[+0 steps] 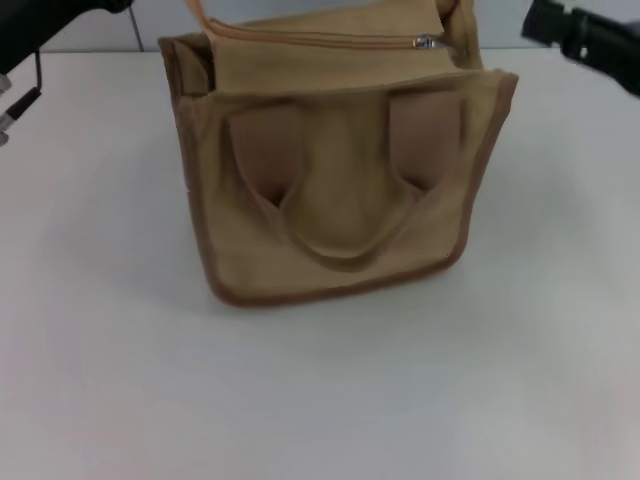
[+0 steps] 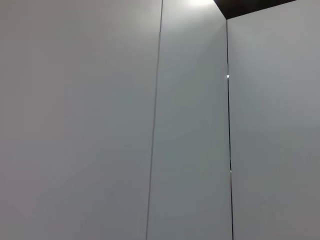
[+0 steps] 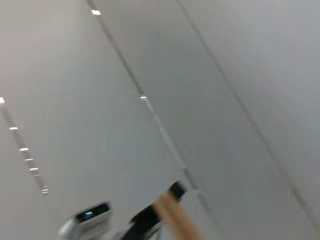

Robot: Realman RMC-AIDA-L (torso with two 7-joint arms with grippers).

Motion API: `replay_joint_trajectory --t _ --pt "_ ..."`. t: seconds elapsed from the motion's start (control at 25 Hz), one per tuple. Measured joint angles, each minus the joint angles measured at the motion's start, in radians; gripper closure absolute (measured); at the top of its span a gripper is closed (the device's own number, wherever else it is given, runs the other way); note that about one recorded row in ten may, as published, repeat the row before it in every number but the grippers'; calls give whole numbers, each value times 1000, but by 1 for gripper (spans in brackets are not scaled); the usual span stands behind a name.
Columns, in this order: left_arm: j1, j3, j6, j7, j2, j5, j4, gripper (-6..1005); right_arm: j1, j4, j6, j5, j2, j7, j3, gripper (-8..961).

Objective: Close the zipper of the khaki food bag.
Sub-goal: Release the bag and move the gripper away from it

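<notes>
The khaki food bag [image 1: 340, 180] stands upright in the middle of the white table [image 1: 320, 400], its front pocket and two strap handles facing me. The zipper [image 1: 320, 38] runs along the bag's top, and its silver pull tab [image 1: 427, 42] sits near the right end. I cannot tell whether the track is closed along its length. My left arm [image 1: 45, 25] is raised at the top left corner, holding the tan zipper end of the bag. My right arm [image 1: 590, 38] is raised at the top right, to the right of the pull tab and apart from it. Neither wrist view shows its own fingers.
The left wrist view shows only grey wall panels [image 2: 100, 125]. The right wrist view shows wall and ceiling, with a blurred tan strip [image 3: 175, 222] and dark parts at its lower edge. White table surface surrounds the bag on the front and both sides.
</notes>
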Motion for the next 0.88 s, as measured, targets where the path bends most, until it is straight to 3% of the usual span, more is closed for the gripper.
replay_joint_trajectory --t 0.24,0.32,0.56,0.88 --pt "6 -11 2 -40 9 0 30 955 -14 115 -99 -12 -2 -144 -8 612" --pt "8 -10 2 -48 10 0 31 955 -19 151 -113 -42 -3 -208 -13 477" --pt "51 -9 0 -48 -1 -2 27 955 -14 266 -118 -192 -2 -431 -14 232" --pt "88 -10 -14 -35 -13 -2 26 954 10 355 -72 -252 3 -558 -20 235"
